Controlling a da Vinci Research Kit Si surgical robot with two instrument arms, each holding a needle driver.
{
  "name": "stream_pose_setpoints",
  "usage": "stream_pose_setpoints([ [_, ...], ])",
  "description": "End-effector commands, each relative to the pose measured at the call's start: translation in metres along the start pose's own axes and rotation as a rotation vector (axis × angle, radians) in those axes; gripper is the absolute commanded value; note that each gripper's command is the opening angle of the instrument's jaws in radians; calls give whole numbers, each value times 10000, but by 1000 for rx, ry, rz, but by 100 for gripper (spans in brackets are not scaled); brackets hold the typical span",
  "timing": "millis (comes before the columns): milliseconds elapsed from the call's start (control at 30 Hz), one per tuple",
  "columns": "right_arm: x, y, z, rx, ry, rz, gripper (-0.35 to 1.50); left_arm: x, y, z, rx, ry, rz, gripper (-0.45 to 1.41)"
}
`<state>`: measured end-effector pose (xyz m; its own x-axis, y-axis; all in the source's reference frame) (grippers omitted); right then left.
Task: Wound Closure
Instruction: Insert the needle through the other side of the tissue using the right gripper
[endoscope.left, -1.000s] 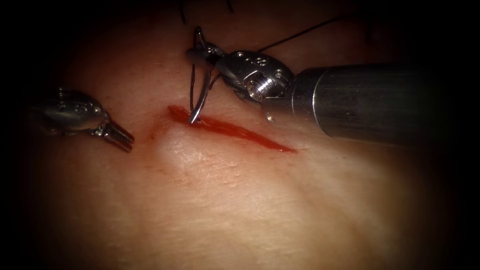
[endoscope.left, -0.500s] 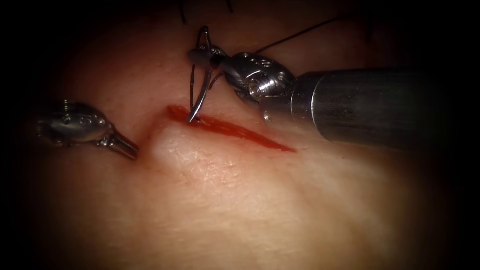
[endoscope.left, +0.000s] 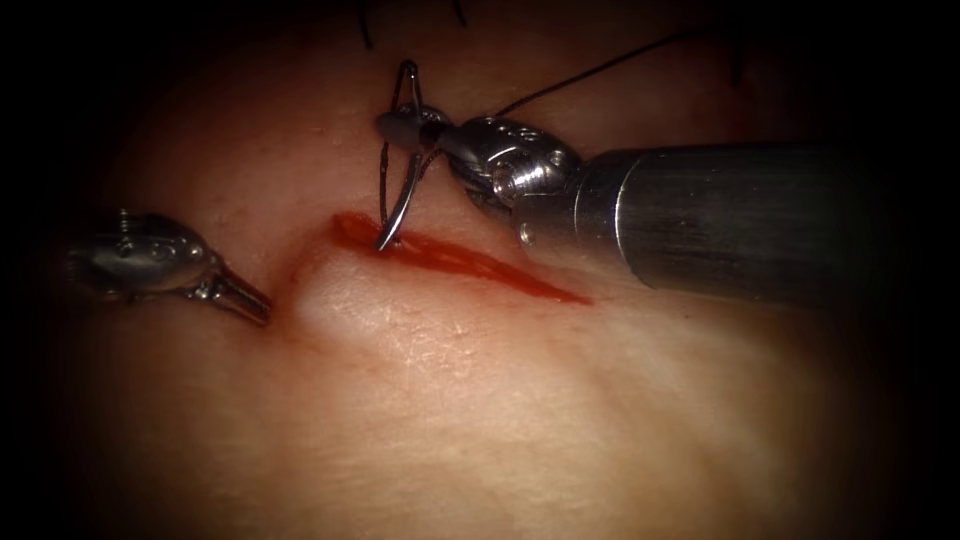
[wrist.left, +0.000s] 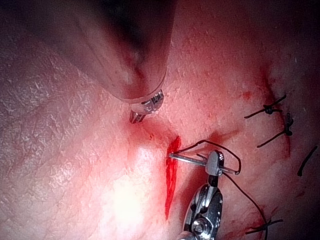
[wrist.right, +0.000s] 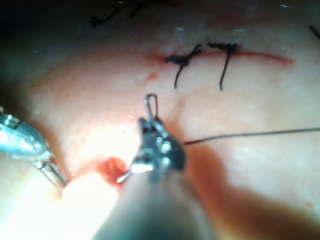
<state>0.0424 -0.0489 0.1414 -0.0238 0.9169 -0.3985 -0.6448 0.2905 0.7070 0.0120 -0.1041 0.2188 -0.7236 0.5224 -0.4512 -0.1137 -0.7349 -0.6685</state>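
Observation:
My right tool (endoscope.left: 405, 128) comes in from the right, jaws shut on the curved needle (endoscope.left: 405, 195) near its upper, thread end. The needle's point rests at the left end of the red cut (endoscope.left: 460, 262), reaching across it to its near edge. Black thread (endoscope.left: 600, 68) trails from the needle up and to the right. My left tool (endoscope.left: 250, 300) is left of the cut, jaws shut with nothing between them, tip pressed into the tissue (endoscope.left: 450, 400), which bulges beside it. The left wrist view shows that tip (wrist.left: 142, 114) dimpling the tissue and the needle (wrist.left: 187, 158) reaching the cut (wrist.left: 171, 185).
In the right wrist view, two tied black stitches (wrist.right: 182, 60) (wrist.right: 225, 50) close a further stretch of wound beyond my right tool (wrist.right: 148, 122). Cut thread ends (wrist.left: 272, 107) lie on the tissue. The thick right shaft (endoscope.left: 720, 220) hangs over the cut's right end.
My left tool has turned and pushed its tip into the tissue, which now bulges toward the cut. The right tool has rolled slightly; the needle point stays at the cut's left end.

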Motion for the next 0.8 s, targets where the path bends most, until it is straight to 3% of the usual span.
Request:
stream_pose_setpoints([
  [33,-3,-1,8,-6,-3,34,-35,-3,4,9,-2,1,-2,12],
  [200,-5,-4,9,-10,-12,198,-35,-3,6,9,-1,7,-4,12],
  [400,-10,-10,12,-7,-16,197,-35,-3,5,9,-1,10,-6,12],
  [800,-21,-18,17,46,-48,376,-35,-4,4,7,0,10,-7,10],
])
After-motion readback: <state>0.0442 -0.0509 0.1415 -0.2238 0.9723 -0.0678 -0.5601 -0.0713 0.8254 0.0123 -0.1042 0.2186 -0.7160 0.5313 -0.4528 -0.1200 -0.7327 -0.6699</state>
